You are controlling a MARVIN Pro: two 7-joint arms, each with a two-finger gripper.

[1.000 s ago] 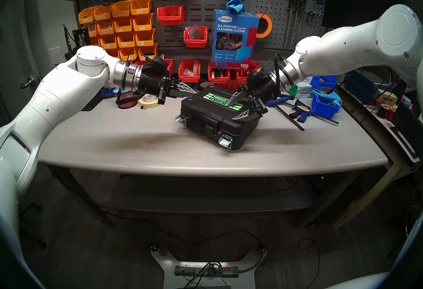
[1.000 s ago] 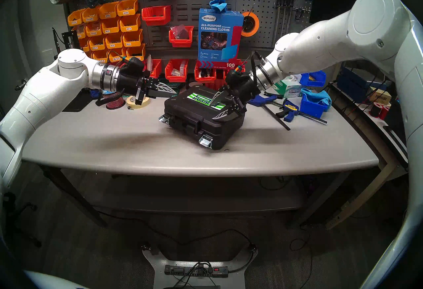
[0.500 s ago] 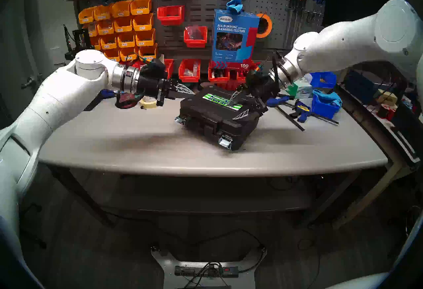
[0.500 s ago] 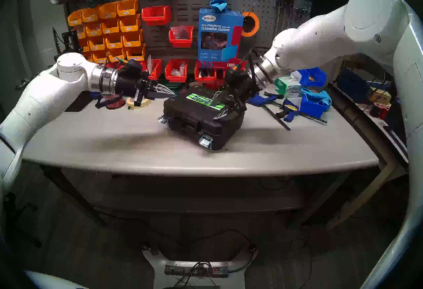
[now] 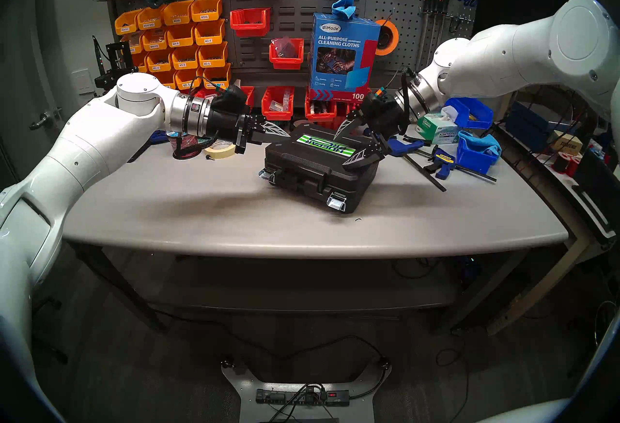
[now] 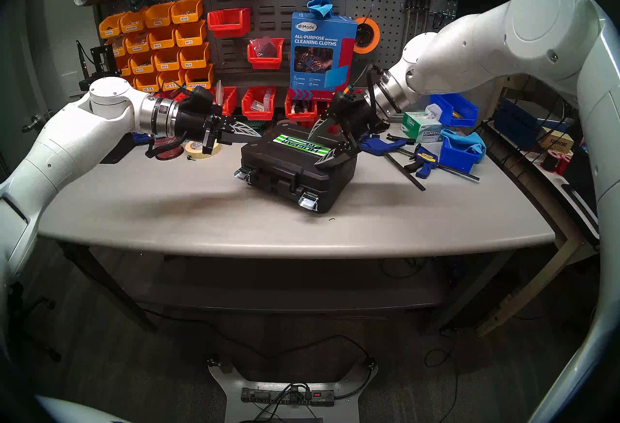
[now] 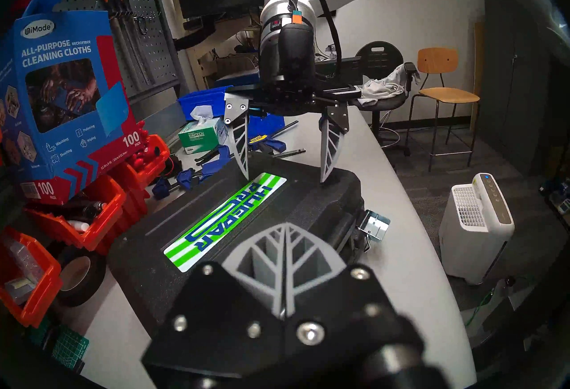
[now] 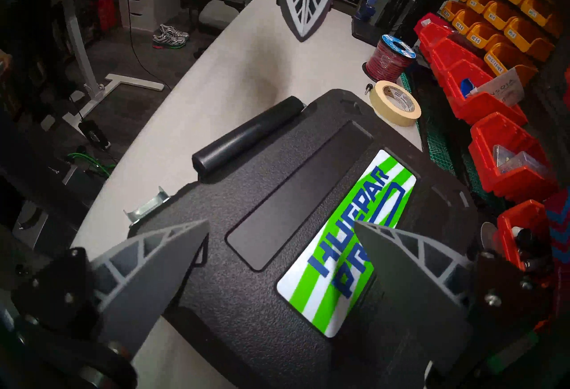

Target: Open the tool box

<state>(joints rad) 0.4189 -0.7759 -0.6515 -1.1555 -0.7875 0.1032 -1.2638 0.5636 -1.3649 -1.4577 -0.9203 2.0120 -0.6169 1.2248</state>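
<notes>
The tool box (image 5: 312, 174) is a black case lying flat mid-table with its lid down and a green-white-blue label (image 5: 323, 145) on top. Two silver latches (image 5: 336, 202) stick out from its front side, either side of the black handle (image 8: 246, 132). My right gripper (image 5: 342, 150) is open just above the right end of the lid (image 8: 277, 194), one finger over the label. My left gripper (image 5: 286, 135) is shut on nothing, its tip at the case's back left corner (image 7: 285, 226). In the left wrist view the right gripper (image 7: 283, 178) hangs over the far end.
A masking tape roll (image 5: 219, 149) and a wire spool (image 5: 186, 147) lie left of the case. Blue clamps (image 5: 436, 157), a tissue box (image 5: 441, 130) and blue bins (image 5: 476, 150) crowd the right. Red bins (image 5: 277, 103) and a cleaning-cloth box (image 5: 342, 53) line the back.
My right gripper has lifted off the lid and drawn back a little. The case has turned slightly and settled flat. My left gripper has edged toward the case.
</notes>
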